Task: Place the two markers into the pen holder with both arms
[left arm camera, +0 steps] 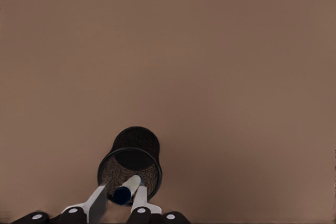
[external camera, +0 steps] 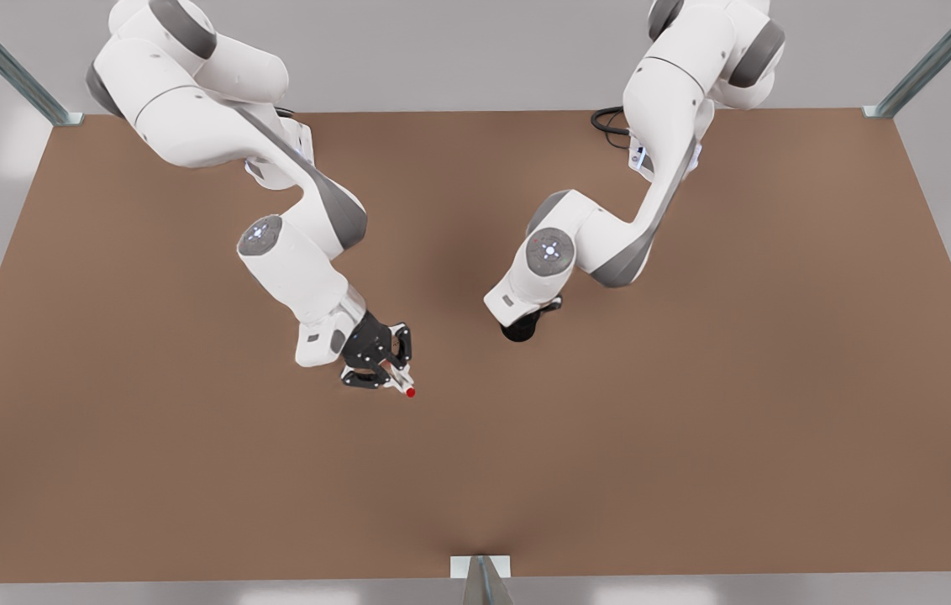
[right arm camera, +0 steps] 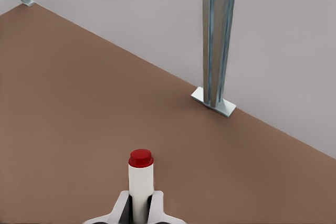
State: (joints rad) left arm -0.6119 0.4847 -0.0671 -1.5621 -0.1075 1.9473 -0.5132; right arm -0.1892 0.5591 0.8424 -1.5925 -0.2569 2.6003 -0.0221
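Note:
The black mesh pen holder [left arm camera: 134, 153] stands on the brown table, partly under the wrist of the arm at the front view's right [external camera: 517, 329]. The blue-capped marker [left arm camera: 126, 188] leans inside it, cap end up, between the fingers of my left gripper [left arm camera: 122, 188]. Those fingers stand apart, with a gap on one side of the barrel. At the front view's left, my right gripper [external camera: 387, 370] is shut on the red-capped marker [external camera: 408, 390], held low over the table, well apart from the holder. Its red end [right arm camera: 140, 158] sticks out past the fingertips [right arm camera: 123, 199].
Metal frame posts stand at the table's edges: one at the near edge [external camera: 481, 576], seen also ahead of the right gripper [right arm camera: 216, 40], and two at the far corners [external camera: 55, 113]. A black cable [external camera: 607, 124] lies near the base of the arm at the front view's right.

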